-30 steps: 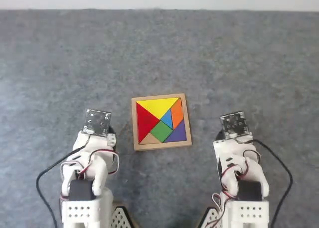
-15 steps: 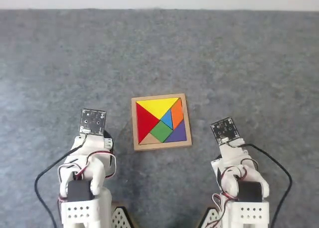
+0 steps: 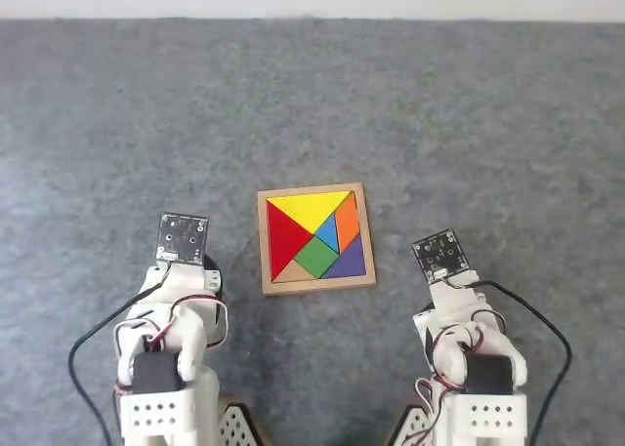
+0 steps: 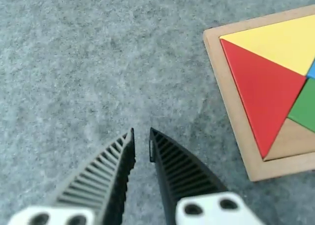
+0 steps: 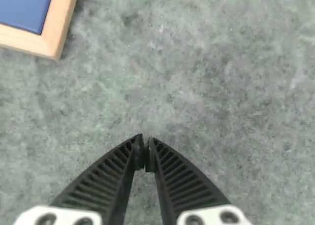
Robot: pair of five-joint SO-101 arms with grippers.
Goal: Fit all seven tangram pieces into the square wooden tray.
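The square wooden tray [image 3: 317, 285] lies in the middle of the grey carpet with seven coloured pieces lying flat inside it: a yellow triangle [image 3: 311, 210], a red triangle [image 3: 284, 236], and blue, orange, green, purple and tan pieces around them. My left gripper [image 4: 141, 132] hovers over bare carpet beside the tray's rim [image 4: 231, 107], near the red triangle [image 4: 261, 87]; its jaws are nearly touching and hold nothing. My right gripper [image 5: 145, 139] is shut and empty over carpet, a short way from the tray's corner [image 5: 61, 23] with the purple piece [image 5: 24, 6].
Both arms stand at the near edge, the left arm [image 3: 176, 309] to the tray's left and the right arm [image 3: 459, 319] to its right. Grey carpet stretches away on all sides, up to a pale wall at the far edge.
Both arms have drawn back a little toward their bases, away from the tray. The tray and its pieces have not moved.
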